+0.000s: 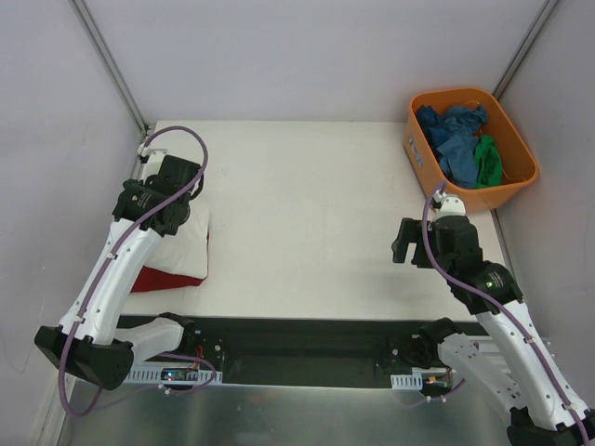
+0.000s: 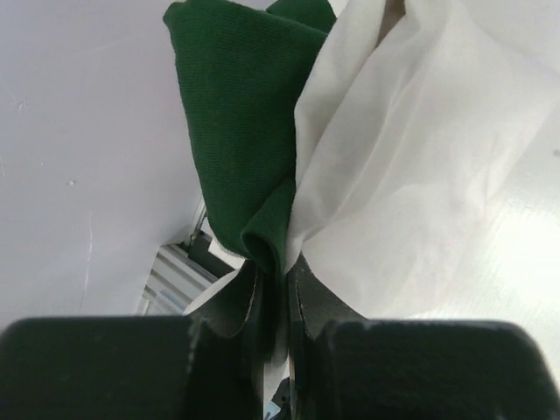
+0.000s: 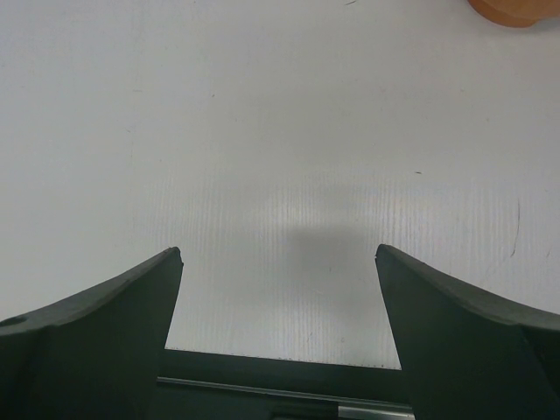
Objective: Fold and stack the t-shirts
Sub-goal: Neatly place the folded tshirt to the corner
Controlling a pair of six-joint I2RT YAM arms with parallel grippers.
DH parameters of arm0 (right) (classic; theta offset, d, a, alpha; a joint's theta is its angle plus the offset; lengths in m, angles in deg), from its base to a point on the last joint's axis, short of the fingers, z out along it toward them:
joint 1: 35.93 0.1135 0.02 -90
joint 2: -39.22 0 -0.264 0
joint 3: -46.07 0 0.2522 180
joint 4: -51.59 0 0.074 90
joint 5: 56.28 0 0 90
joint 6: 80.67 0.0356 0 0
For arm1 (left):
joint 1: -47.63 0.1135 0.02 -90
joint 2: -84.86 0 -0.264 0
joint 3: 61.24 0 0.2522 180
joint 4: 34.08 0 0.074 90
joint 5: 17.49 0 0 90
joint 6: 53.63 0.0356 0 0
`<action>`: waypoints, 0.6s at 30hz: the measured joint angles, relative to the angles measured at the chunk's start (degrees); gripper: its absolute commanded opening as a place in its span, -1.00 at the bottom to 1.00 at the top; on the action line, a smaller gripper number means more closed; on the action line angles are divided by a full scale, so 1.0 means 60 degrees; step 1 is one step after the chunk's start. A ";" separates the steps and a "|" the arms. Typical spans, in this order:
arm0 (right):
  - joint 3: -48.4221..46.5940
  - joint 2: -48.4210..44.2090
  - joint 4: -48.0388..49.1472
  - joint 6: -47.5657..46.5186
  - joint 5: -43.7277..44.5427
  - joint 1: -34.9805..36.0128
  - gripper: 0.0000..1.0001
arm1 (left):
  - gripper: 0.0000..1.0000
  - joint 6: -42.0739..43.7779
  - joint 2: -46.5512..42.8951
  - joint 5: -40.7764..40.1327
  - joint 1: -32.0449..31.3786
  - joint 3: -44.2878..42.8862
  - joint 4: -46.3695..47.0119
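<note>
A folded white t-shirt (image 1: 192, 243) lies at the table's left edge on top of a dark red t-shirt (image 1: 153, 279). My left gripper (image 1: 173, 212) sits over the far end of this pile. In the left wrist view the gripper (image 2: 284, 271) is shut on a bunched fold of the shirt. Dark green cloth (image 2: 234, 131) hangs to the left of the pinch and white cloth (image 2: 411, 149) to the right. My right gripper (image 1: 404, 243) hovers over bare table at the right. It stands open (image 3: 280, 258) with nothing between its fingers.
An orange tub (image 1: 414, 153) stands at the back right corner with blue cloth (image 1: 453, 130) and green cloth (image 1: 487, 160) in it; its edge (image 3: 516, 10) shows in the right wrist view. Grey walls close in the table on three sides.
</note>
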 measured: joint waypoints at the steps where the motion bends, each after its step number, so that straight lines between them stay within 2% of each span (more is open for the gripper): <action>1: 0.0000 0.0011 0.0000 0.0000 0.0000 0.0000 0.93 | -1.00 -0.0062 -0.0004 -0.0091 0.0102 0.0219 0.0007; 8: 0.0000 0.0069 -0.0004 0.0004 -0.0007 0.0000 0.93 | -1.00 -0.0299 0.1242 -0.0113 0.1577 0.1049 0.0546; 15: 0.0120 0.0189 -0.0011 0.0004 -0.0047 -0.0015 0.93 | -1.00 0.1089 0.1005 0.0918 0.2998 0.1963 0.2215; 18: 0.0120 0.0361 -0.0007 0.0004 -0.0080 -0.0036 0.93 | -0.63 0.1698 0.0685 0.1224 0.3442 0.2393 0.2929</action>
